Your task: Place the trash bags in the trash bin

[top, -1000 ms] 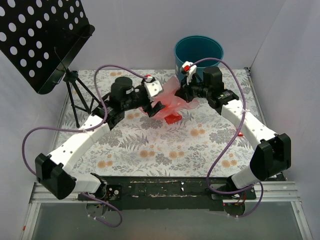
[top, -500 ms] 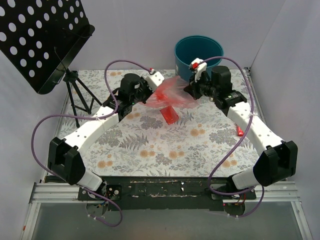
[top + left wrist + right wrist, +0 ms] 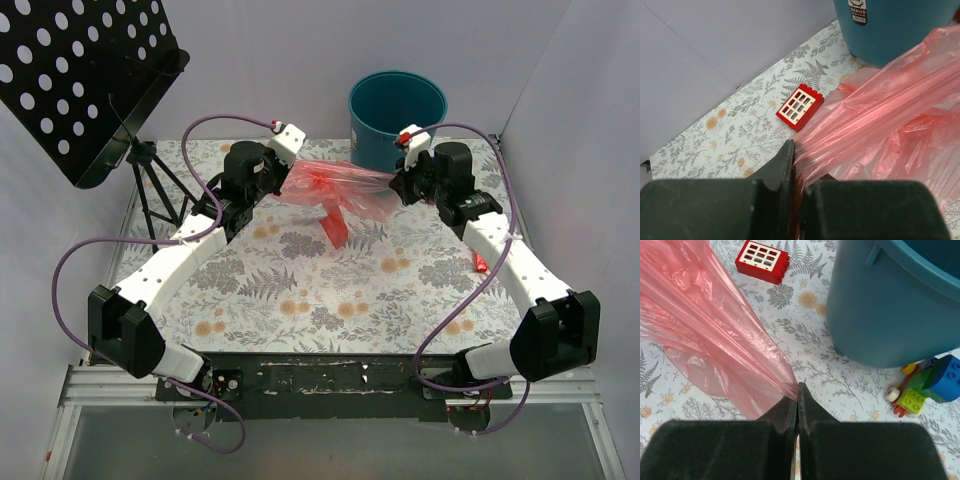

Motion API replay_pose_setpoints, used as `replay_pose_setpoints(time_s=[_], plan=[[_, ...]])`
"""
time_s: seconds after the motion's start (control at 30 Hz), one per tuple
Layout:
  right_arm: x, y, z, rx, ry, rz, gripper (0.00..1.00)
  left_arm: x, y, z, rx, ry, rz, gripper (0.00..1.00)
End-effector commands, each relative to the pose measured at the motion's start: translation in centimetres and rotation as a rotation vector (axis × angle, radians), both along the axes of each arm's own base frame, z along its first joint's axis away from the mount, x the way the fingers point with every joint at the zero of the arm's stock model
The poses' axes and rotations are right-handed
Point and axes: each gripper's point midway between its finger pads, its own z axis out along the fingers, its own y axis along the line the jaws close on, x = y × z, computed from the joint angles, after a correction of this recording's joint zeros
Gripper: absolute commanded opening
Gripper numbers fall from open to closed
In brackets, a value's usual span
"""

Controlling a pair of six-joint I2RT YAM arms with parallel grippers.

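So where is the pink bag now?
Top view: the trash bag stretches between the left fingers and right fingers, in front of the trash bin.

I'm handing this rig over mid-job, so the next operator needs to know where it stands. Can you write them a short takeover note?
Left tool: shut on the left end of the bag.
Right tool: shut on the bag's right end.
Bag: stretched between the two tools, just in front of the bin. None of it is inside.
Done: both tools have a grip on the bag.
Left: carry the bag over the bin's rim, lower it in and release.
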Motion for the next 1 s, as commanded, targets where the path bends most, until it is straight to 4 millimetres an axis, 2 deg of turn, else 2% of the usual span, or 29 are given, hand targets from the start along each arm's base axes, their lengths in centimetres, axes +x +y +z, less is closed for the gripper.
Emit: replay_pose_setpoints(time_s=[0.0, 0.07, 0.1, 0.2, 0.23, 0.27, 0.3, 0.33, 0.37, 0.43, 0.53, 0.57, 0.63, 0.7, 0.73, 0.8, 0.87, 0.9, 0.93, 0.97], plan=[[0.6, -1.9, 3.1, -0.004, -0.115, -0.079, 0.01, -0.6, 0.5, 2.5, -0.064, -0.02, 0.014, 0.0], [0.6, -1.8, 3.8, -0.005, -0.133, -0.07, 0.01, -1.4, -0.8, 2.9, -0.084, 0.006, -0.066, 0.0], [0.6, -1.7, 4.0, -0.002, -0.139, -0.062, 0.01, -2.4, -2.3, 3.3, -0.111, 0.023, -0.156, 0.0], [0.8, -1.3, 4.3, 0.006, -0.148, -0.04, 0.01, -2.8, -3.1, 5.1, -0.181, -0.016, -0.191, 0.0], [0.8, -0.9, 4.1, 0.007, -0.147, -0.016, 0.1, -2.3, -2.6, 5.6, -0.202, -0.037, -0.146, 0.0], [0.6, -0.6, 3.8, 0.008, -0.14, 0.01, 0.23, -1.8, -2.2, 6.2, -0.213, -0.063, -0.114, 0.0], [0.4, -0.1, 3.4, 0.01, -0.126, 0.042, 0.29, -1.5, -2.0, 6.3, -0.213, -0.076, -0.094, 0.0], [0.1, 0.2, 2.8, 0.012, -0.112, 0.07, 0.29, -1.2, -1.8, 6.1, -0.204, -0.08, -0.077, 0.0], [-0.2, 0.5, 2.4, 0.017, -0.099, 0.086, 0.24, -1.0, -1.8, 5.7, -0.201, -0.07, -0.076, 0.0], [-0.7, 1.3, 1.6, 0.046, -0.062, 0.127, 0.02, -1.1, -1.9, 3.8, -0.186, -0.022, -0.072, 0.0], [-1.0, 2.8, 1.5, 0.086, -0.013, 0.203, 0.01, -1.3, -2.1, -0.6, -0.15, 0.07, -0.078, 0.0], [-0.5, 3.2, 1.6, 0.08, -0.011, 0.219, 0.01, -0.9, -2.1, -1.8, -0.144, 0.104, -0.059, 0.0], [2.1, 3.3, 3.0, 0.058, -0.04, 0.182, 0.01, 1.6, -1.8, -2.7, -0.126, 0.131, 0.037, 0.0], [5.9, 3.4, 5.8, 0.047, -0.091, 0.134, 0.01, 5.8, -1.2, 0.8, -0.141, 0.072, 0.163, 0.0], [7.6, 3.6, 8.6, 0.056, -0.137, 0.109, 0.01, 7.7, -0.9, 3.2, -0.169, 0.04, 0.207, 0.0], [10.7, 3.8, 14.7, 0.107, -0.238, 0.045, 0.01, 11.2, -0.7, 10.4, -0.247, -0.102, 0.273, 0.0], [12.3, 3.9, 23.6, 0.192, -0.431, 0.016, 0.01, 11.4, -1.0, 21.0, -0.338, -0.35, 0.22, 0.0], [11.5, 3.3, 30.6, 0.261, -0.601, -0.016, 0.01, 10.3, -0.8, 26.6, -0.395, -0.506, 0.191, 0.0], [10.5, 2.7, 35.2, 0.321, -0.736, -0.053, 0.01, 8.9, -0.6, 30.6, -0.423, -0.647, 0.167, 0.0], [9.0, 2.1, 38.9, 0.358, -0.865, -0.075, 0.01, 6.5, -0.3, 35.0, -0.482, -0.815, 0.137, 0.0]])
